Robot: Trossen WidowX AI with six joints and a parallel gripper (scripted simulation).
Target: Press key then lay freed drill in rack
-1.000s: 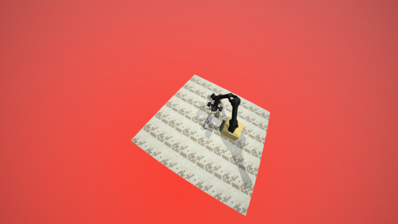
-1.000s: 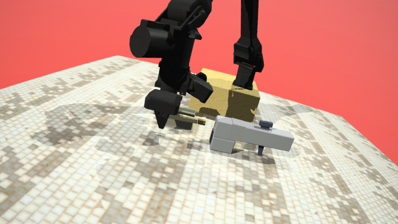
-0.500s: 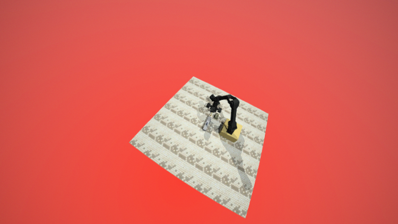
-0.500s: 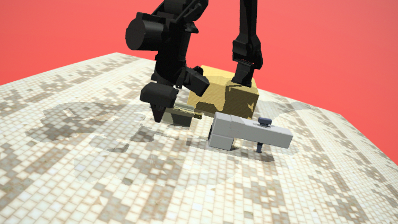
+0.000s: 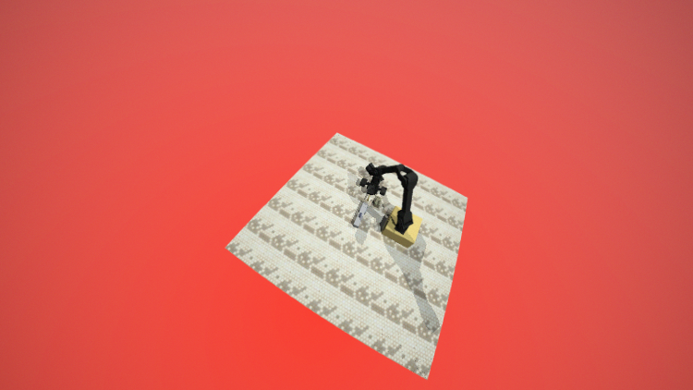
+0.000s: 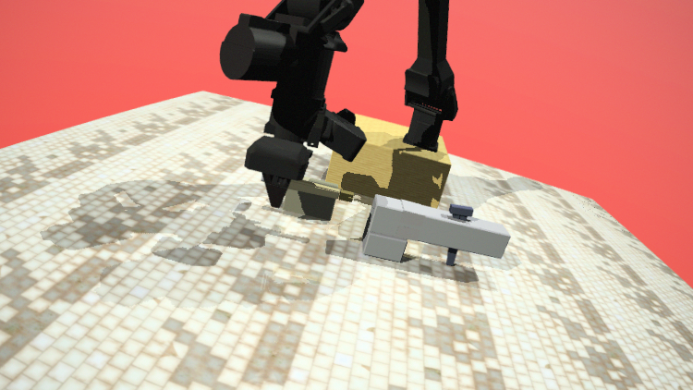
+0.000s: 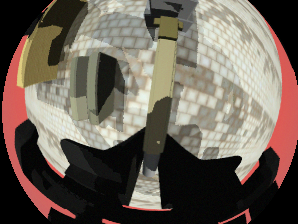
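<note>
My gripper (image 5: 371, 195) (image 6: 276, 196) (image 7: 153, 131) is shut on the tan, bar-shaped drill (image 7: 162, 75), holding it above the floor. The drill's narrower brassy end (image 6: 346, 195) (image 7: 168, 26) points at the grey housing (image 5: 359, 216) (image 6: 431, 225). A gap shows between them in the exterior view, so the drill is out. The dark blue key (image 6: 460, 211) sits through the housing, its cap above the top and its stem showing below. The grey-green rack (image 5: 377, 201) (image 6: 317, 206) (image 7: 93, 90) stands beside the drill, on its left in the wrist view. The gripped part is partly hidden.
The arm stands on a yellow block (image 5: 406, 238) (image 6: 370, 164) (image 7: 42, 50) behind the rack and housing in the exterior view. The patterned tile floor (image 5: 310, 271) (image 6: 242, 335) ends at edges against the red surroundings. Shadows fall around the gripper.
</note>
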